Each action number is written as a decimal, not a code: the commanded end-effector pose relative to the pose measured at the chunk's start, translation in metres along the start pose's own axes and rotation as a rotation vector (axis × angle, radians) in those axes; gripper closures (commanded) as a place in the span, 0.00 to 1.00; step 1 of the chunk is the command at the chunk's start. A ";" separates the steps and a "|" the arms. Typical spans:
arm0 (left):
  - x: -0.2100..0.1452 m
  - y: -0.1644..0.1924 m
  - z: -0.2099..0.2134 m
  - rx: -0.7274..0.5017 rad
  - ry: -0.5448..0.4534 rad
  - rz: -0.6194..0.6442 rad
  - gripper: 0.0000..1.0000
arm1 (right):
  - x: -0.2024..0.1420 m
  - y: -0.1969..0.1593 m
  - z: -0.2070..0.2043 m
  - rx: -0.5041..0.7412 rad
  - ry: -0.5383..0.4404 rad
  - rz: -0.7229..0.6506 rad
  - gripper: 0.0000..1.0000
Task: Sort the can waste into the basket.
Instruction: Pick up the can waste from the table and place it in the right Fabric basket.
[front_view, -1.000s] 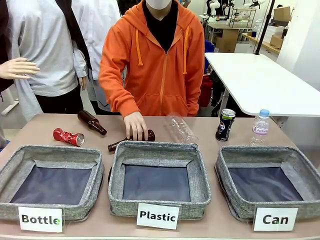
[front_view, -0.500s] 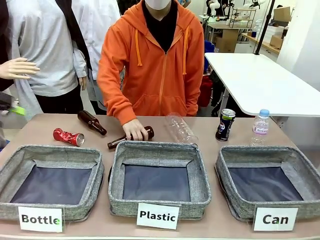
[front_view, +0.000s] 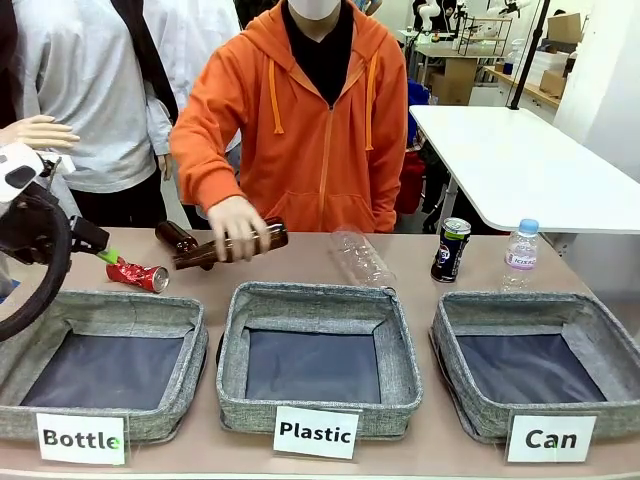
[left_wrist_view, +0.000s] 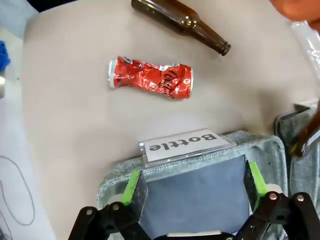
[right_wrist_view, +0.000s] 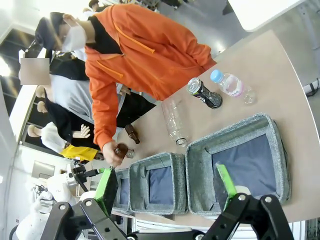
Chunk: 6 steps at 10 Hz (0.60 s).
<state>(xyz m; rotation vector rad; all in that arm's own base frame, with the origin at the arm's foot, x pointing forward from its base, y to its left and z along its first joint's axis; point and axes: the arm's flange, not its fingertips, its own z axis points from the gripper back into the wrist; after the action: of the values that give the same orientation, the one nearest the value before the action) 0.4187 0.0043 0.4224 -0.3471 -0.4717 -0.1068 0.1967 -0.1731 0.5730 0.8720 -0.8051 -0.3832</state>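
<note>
Crushed shiny red can (front_view: 138, 274) flat on its side, way off left of the Can basket (front_view: 520, 304). Bare tabletop all round it, brown bottle (left_wrist_view: 175, 17) close by. Dark navy can (front_view: 450, 249), silver top, upright just behind that basket's far-left corner, small water bottle (front_view: 520, 255) alongside. Left gripper (left_wrist_view: 194, 184) and right gripper (right_wrist_view: 165, 185) both spread wide, clamping nothing.

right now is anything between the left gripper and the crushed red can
Nothing visible blocks it. The open left gripper hangs above the edge of the Bottle basket; only its rim, its label and bare table lie before the red can.
</note>
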 end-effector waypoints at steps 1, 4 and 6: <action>-0.003 0.002 0.012 -0.001 0.008 0.026 0.00 | 0.002 0.002 -0.001 0.026 -0.007 0.003 0.00; 0.000 0.005 0.007 0.102 -0.003 -0.027 0.00 | 0.002 0.002 -0.001 0.026 -0.007 0.003 0.00; 0.005 0.012 0.028 0.193 0.024 -0.115 0.00 | 0.002 0.002 -0.001 0.026 -0.007 0.003 0.00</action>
<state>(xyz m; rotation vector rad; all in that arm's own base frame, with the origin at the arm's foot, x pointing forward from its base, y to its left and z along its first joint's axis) 0.4221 0.0159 0.4298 -0.1852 -0.4743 -0.1997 0.1967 -0.1731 0.5730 0.8721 -0.8050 -0.3833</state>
